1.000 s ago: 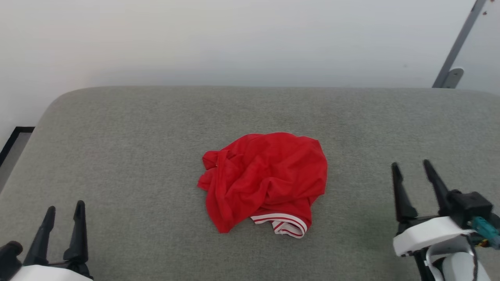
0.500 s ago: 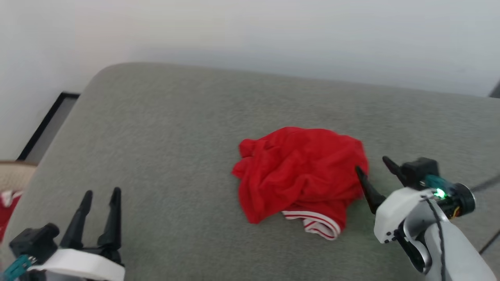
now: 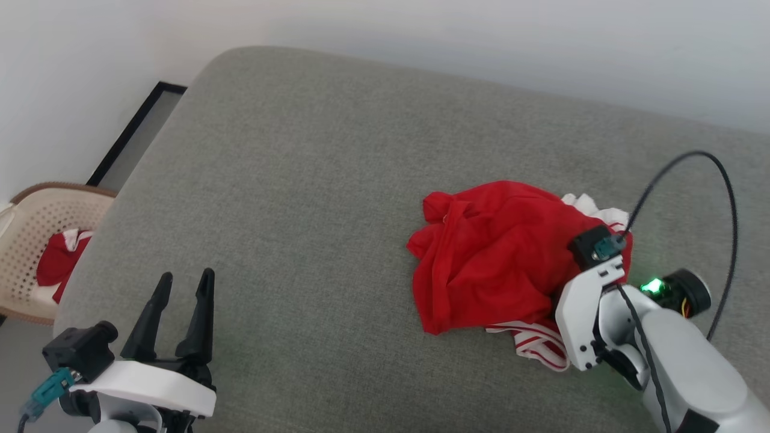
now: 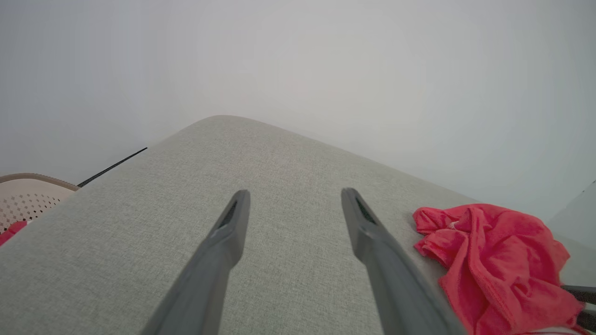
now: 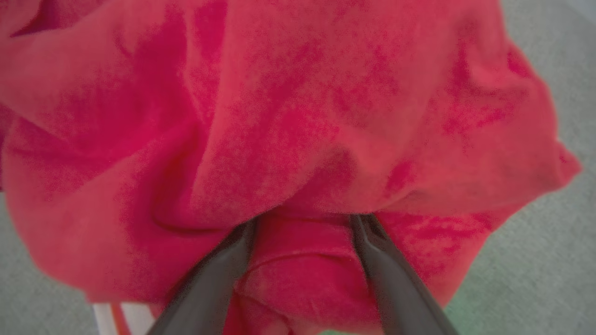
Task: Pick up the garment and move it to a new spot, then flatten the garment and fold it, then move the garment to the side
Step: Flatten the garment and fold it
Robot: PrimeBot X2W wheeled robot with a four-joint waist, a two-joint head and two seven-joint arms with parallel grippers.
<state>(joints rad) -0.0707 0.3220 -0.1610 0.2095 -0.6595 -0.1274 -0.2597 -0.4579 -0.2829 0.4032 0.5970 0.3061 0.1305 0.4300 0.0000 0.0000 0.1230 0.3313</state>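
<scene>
Red garment in a crumpled heap on the grey fabric-topped bench, right of the middle in the head view and well short of the far edge. White sleeve cloth poking out at the heap's far right. Red-and-white striped band trailing at the near edge, just beside the white housing of the right wrist.

Right tool pushed into the heap from the near right side. In the right wrist view, two dark fingers spread apart, tips lost under an overhanging red fold, more red cloth lying between them. Released, not clenched: touching the fabric, nothing pinched.

Left tool low over the near left corner of the bench, well apart from the garment. Fingers parted, pointing across grey fabric, holding nothing. In the left wrist view, heap off to the right of the right-hand finger, not touching it.

Black cable arching up from the right wrist above the bench. Small green light glowing on that arm. Past the bench's left edge, a beige perforated basket with another red-and-white cloth inside. Pale wall behind, dark strip along its foot at the left. Between left tool and garment: bare grey fabric. Around the right tool: the garment's own folds, pressing in close.
</scene>
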